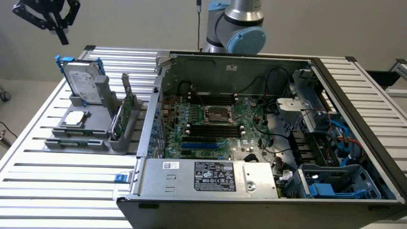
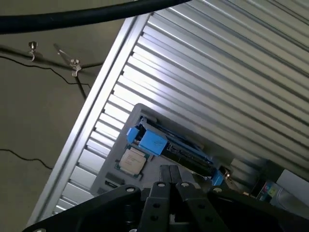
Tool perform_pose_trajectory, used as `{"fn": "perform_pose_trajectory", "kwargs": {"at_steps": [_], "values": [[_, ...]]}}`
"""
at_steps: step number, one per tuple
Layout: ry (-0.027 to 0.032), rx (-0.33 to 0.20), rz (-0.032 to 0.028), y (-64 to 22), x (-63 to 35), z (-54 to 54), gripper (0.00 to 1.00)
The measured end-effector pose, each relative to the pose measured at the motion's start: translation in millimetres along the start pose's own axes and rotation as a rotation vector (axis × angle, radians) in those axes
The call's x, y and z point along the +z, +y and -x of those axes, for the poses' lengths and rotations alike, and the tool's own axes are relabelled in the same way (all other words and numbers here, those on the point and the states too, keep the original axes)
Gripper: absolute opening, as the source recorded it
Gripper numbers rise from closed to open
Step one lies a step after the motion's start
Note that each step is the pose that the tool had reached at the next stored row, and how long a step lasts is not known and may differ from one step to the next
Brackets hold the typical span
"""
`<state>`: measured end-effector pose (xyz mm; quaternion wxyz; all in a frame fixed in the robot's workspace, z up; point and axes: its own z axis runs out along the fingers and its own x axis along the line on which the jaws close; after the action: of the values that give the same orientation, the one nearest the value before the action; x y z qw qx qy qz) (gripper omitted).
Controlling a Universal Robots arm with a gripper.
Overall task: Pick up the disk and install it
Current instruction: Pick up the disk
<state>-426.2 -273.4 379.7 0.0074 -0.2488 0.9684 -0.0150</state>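
- No part of the task is done: the disk point(image 1: 85, 82) stands upright in a grey holder point(image 1: 105, 102) on the exterior view's left, outside the open computer case point(image 1: 229, 67).
- The gripper point(image 1: 62, 34) hangs above the disk, clear of it, with its fingers pressed together and holding nothing.
- Pick-up and installation both remain.
- Everything sits on a ribbed aluminium table point(image 1: 64, 186), with a plain pale wall beyond.

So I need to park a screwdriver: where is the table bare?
Bare slats lie in front of the grey holder, at the exterior view's lower left, and beside the open case at that view's right. Holder and case interior are crowded.
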Motion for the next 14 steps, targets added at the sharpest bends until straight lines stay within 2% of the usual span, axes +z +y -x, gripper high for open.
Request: {"fn": "perform_pose_trajectory", "kwargs": {"at_steps": [5, 14], "values": [[-0.0028, -0.088, 0.0006, 0.1, 2.8, -0.1, 0.11], [-0.0065, -0.201, 0.0017, 0.6, 5.6, -0.7, 0.11]]}}
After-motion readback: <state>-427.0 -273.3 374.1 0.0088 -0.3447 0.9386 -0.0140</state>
